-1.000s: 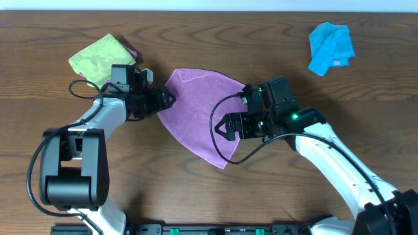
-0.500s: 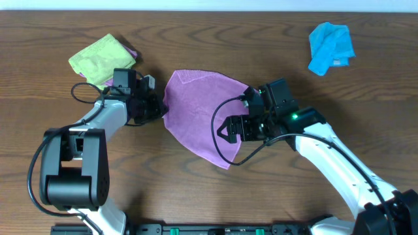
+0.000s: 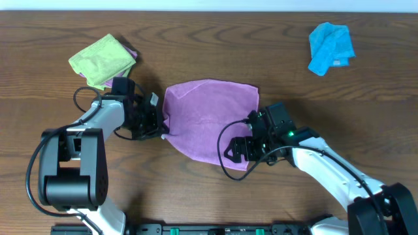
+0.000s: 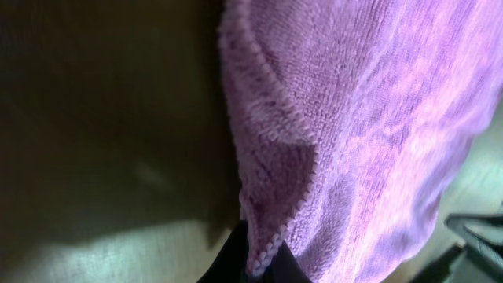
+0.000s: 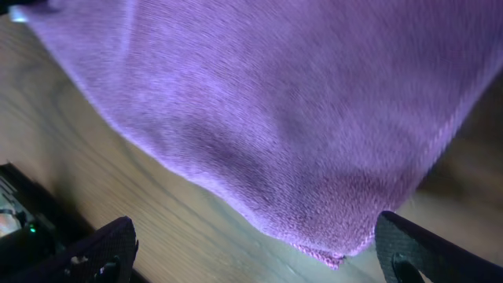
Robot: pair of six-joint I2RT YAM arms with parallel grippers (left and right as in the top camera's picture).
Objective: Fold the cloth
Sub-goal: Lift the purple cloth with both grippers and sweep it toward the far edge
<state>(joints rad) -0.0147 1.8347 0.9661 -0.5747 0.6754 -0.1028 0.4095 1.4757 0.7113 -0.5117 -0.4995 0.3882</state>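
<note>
The purple cloth [image 3: 209, 117] lies spread on the wooden table between my two arms. My left gripper [image 3: 159, 124] is at its left edge and shut on the hem; the left wrist view shows the stitched edge of the cloth [image 4: 369, 118] pinched between the dark fingertips of the left gripper [image 4: 263, 263]. My right gripper [image 3: 238, 151] stands open at the cloth's near corner. In the right wrist view that corner of the cloth [image 5: 275, 102] lies flat on the table between the wide-apart fingers [image 5: 416, 251] of the right gripper [image 5: 259, 255], untouched.
A lime-green cloth [image 3: 102, 60] lies bunched at the back left, close behind my left arm. A bright blue cloth [image 3: 331, 47] lies crumpled at the back right. The table's far edge runs along the top of the overhead view.
My left gripper has shut on the cloth's left edge and drawn it toward the front. The cloth has shifted and spread wider. My right gripper has moved down to the near corner, still open.
</note>
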